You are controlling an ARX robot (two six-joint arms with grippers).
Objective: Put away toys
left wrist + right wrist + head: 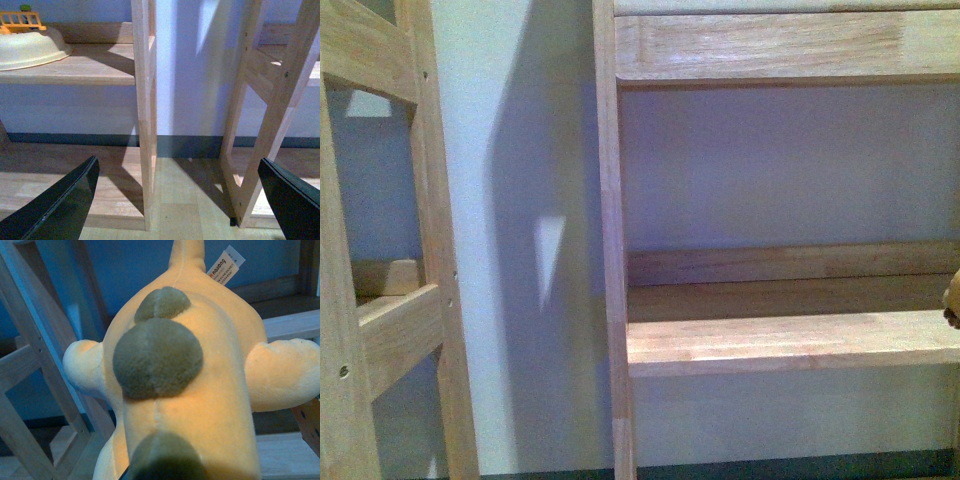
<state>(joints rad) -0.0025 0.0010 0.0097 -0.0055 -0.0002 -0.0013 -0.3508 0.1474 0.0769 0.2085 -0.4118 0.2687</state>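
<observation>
The orange-yellow plush toy point(190, 390) fills the right wrist view, with olive-brown round pads on it, pale limbs to either side and a white label point(226, 265) near its far end. My right gripper is shut on the plush toy, and its fingers are hidden behind the toy. A small bit of the toy point(952, 300) shows at the right edge of the front view, level with the lower shelf board point(790, 340). My left gripper point(182, 200) is open and empty, well above the floor, facing a wooden shelf upright point(145, 115).
A wooden shelf unit point(610, 250) stands ahead against a pale wall, with a second wooden frame point(430, 250) to its left. In the left wrist view a cream bowl point(30, 47) and an orange toy fence point(20, 20) sit on a shelf board.
</observation>
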